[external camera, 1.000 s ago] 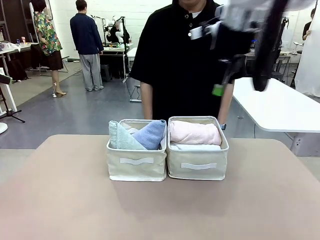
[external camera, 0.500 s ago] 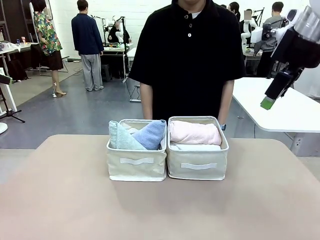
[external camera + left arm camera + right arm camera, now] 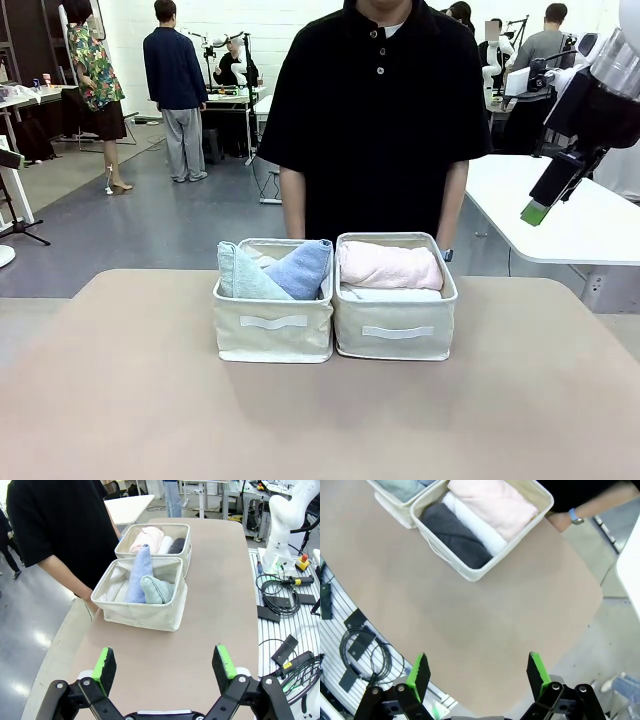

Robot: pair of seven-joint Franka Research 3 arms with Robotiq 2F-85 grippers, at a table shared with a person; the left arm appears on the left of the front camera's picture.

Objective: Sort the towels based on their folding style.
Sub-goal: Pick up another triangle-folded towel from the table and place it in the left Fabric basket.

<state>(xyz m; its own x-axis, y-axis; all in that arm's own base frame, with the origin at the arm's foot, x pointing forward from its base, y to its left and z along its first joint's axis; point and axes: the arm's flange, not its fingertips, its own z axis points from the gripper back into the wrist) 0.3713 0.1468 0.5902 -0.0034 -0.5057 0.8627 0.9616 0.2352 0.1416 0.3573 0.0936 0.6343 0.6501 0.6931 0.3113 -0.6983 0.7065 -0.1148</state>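
Note:
Two cream bins stand side by side mid-table. The left bin holds a mint-green cone towel and a light blue cone towel. In the right bin lies a rolled pink towel beside a white one. From above, the right wrist view shows pink, white and dark grey rolls side by side. My right gripper hangs high at the far right, open and empty. Well back from the bins, my left gripper is open and empty.
A person in a black shirt stands right behind the bins, arms down. Bare tan table stretches in front of and beside the bins. A white arm base, cables and a tool shelf lie off the table's side.
My right arm has swung from in front of the person's chest out to the far right and settled there. Bins and towels are unchanged.

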